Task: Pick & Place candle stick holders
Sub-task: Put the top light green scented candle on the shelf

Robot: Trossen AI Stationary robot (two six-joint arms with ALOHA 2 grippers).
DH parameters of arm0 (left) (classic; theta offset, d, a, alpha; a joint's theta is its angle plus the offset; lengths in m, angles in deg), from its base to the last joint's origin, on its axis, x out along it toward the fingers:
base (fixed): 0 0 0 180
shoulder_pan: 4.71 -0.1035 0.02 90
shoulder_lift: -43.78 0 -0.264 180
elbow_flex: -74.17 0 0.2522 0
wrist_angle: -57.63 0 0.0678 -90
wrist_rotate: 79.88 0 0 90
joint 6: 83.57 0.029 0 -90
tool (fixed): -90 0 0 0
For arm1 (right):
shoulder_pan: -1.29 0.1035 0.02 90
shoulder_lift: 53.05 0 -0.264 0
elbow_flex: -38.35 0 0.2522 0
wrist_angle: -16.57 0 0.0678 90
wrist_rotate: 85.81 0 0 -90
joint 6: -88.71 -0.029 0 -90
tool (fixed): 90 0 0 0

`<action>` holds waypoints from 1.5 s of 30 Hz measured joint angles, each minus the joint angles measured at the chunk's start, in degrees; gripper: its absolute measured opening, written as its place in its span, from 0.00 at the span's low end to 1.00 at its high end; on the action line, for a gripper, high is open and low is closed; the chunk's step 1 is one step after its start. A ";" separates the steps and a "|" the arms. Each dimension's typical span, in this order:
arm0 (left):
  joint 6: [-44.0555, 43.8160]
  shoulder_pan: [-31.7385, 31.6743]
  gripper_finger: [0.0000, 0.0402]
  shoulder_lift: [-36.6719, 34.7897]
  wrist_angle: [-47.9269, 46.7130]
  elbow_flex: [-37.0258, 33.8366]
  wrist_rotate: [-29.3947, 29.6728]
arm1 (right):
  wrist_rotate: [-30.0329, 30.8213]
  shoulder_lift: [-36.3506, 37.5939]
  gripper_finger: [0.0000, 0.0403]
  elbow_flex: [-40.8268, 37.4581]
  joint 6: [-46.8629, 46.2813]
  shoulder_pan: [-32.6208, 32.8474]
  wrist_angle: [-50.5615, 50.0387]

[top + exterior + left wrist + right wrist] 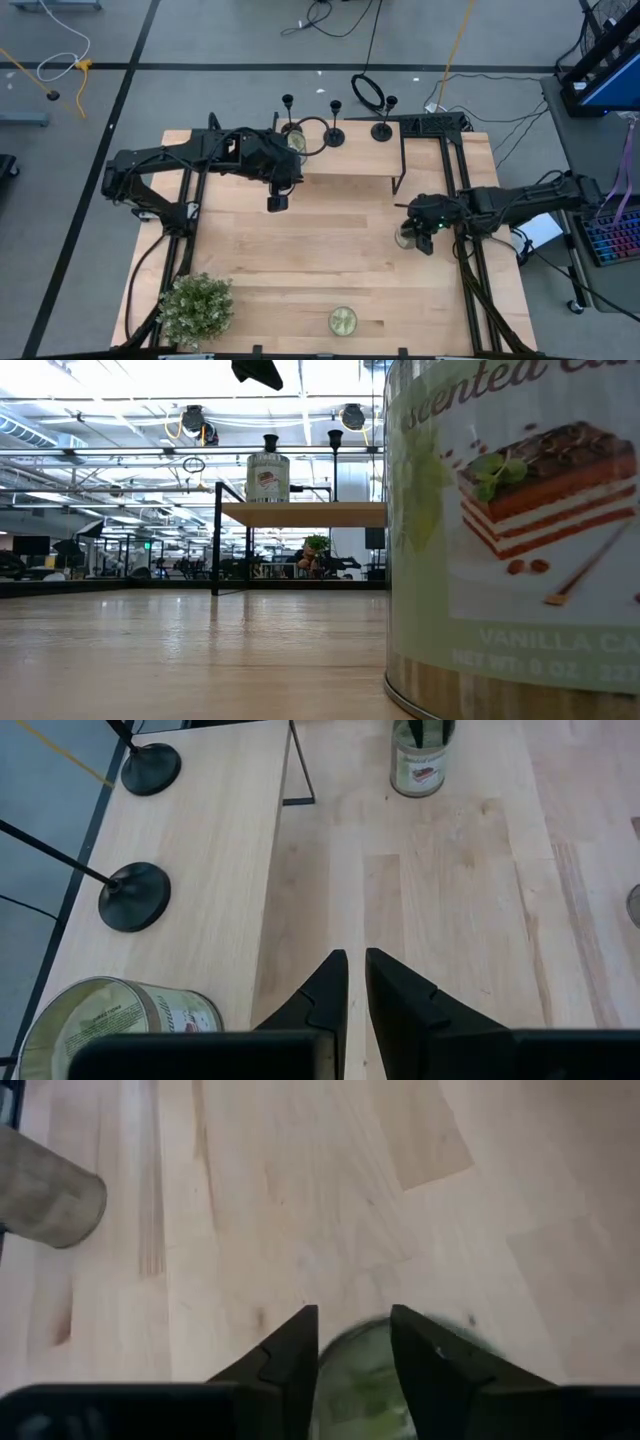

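1. Nearest stuff first. The candle jar (342,320) at the front edge of the table (300,260) and the plant (196,307) in the front corner are well away from both arms. I don't see much trouble there unless an arm swings wide on its way back.
2. The right gripper (425,243) hangs low over a second jar (405,236), fingers apart and gripping nothing. That jar is a task item. If the arm drops or sweeps sideways from there, I reckon it shoves or tips the jar.
3. The left gripper (277,203) is over bare table just in front of the raised shelf (350,165). Its fingers are nearly together, with only a thin slit between them and nothing held. They need to spread before going in. Otherwise I'd guess they just poke a stem and knock it over.
4. All three candle stick holders are upright along the back of the shelf: the holder by the tin (291,127), the middle holder (334,137) and the end holder (382,131).
5. The candle tin (297,141) sits right next to the first holder, so a sloppy approach probably bumps the tin or drags both.
6. The stems are thin, so an off-centre pinch could let one slip or swing. The shelf's back edge is right behind them, so a nudge might send one to the floor.
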 joint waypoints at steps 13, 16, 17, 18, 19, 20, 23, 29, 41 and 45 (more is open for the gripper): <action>2.75 0.00 0.12 0.00 0.00 0.00 -0.03 | 0.07 -5.00 0.22 -2.13 6.02 1.31 5.87; 2.77 0.00 0.12 0.00 0.00 0.00 -0.03 | 0.05 -4.96 0.16 -2.13 10.49 2.01 6.72; 2.75 0.00 0.12 0.00 0.00 0.00 -0.03 | 0.00 -4.96 0.13 -2.13 11.13 2.21 5.99; 2.75 0.00 0.12 0.00 0.00 0.00 -0.03 | -0.12 -4.96 0.10 -2.13 11.48 2.39 5.22; 2.76 0.00 0.12 0.00 0.00 0.00 -0.03 | -0.15 -4.96 0.07 -2.13 11.64 2.65 4.76; 2.78 0.00 0.12 0.00 0.00 0.00 -0.03 | -0.14 -4.86 0.04 -2.11 11.68 2.97 4.18; 2.74 0.00 0.12 0.00 0.02 0.00 -0.03 | 0.08 -4.64 0.02 -2.00 11.71 4.08 3.10; 2.71 0.00 0.12 0.00 0.02 0.00 -0.03 | -0.11 -3.58 0.01 -1.00 11.93 6.80 3.26; 1.20 0.50 0.12 0.01 0.13 0.00 -0.03 | -8.65 -4.94 0.01 6.77 45.71 7.97 25.91; 1.65 0.48 0.12 0.02 0.13 0.00 -0.04 | -3.14 -9.71 0.01 13.78 54.95 3.73 19.15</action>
